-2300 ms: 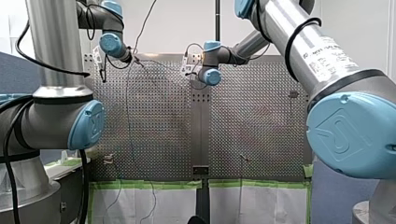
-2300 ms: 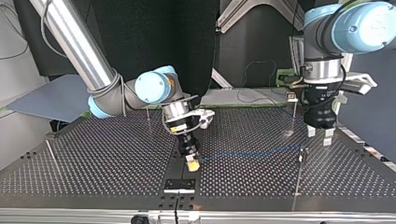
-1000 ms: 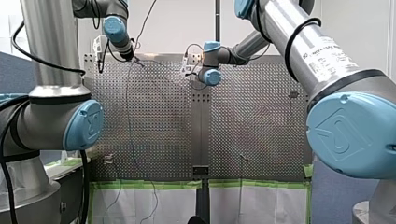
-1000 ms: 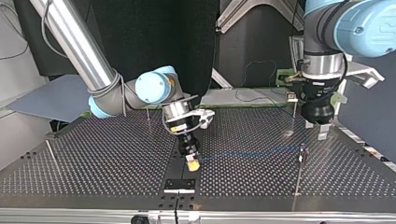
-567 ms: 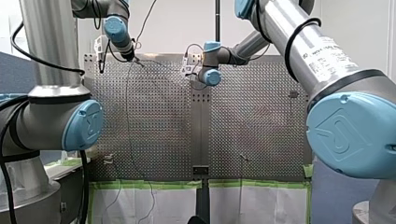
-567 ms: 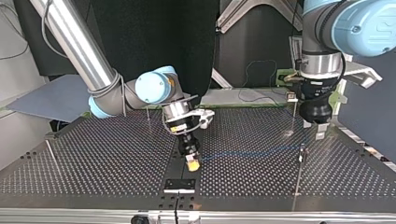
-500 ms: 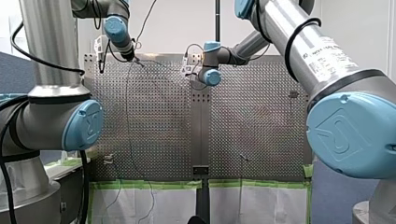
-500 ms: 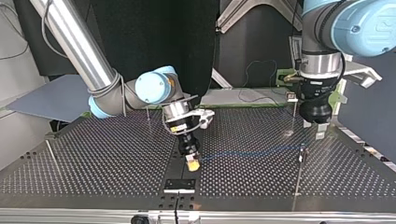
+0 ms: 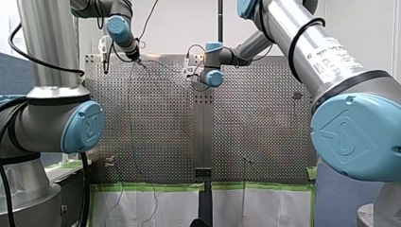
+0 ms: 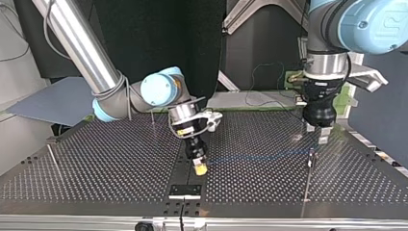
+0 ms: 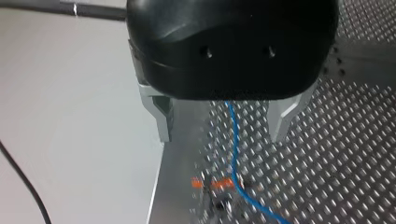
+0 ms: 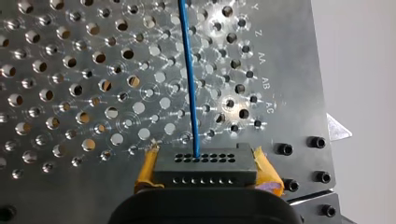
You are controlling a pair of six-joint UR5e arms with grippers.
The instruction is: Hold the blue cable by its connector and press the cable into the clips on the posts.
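Across the table [image 10: 96, 163] in the top view, the blue cable [image 10: 260, 156] runs from my right gripper [image 10: 199, 168] toward a thin post [image 10: 310, 163]. Left wrist view: my left gripper [image 11: 223, 134] holds its fingers [image 11: 163, 122] wide, the cable between them untouched. Right wrist view: yellow pads [image 12: 265, 169] clamp its black connector [image 12: 205, 165].

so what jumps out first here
The blue cable runs across the perforated table from a black connector, which is clamped in my right pincer near the top view's middle. At that view's right, my left pincer hangs open over the cable.
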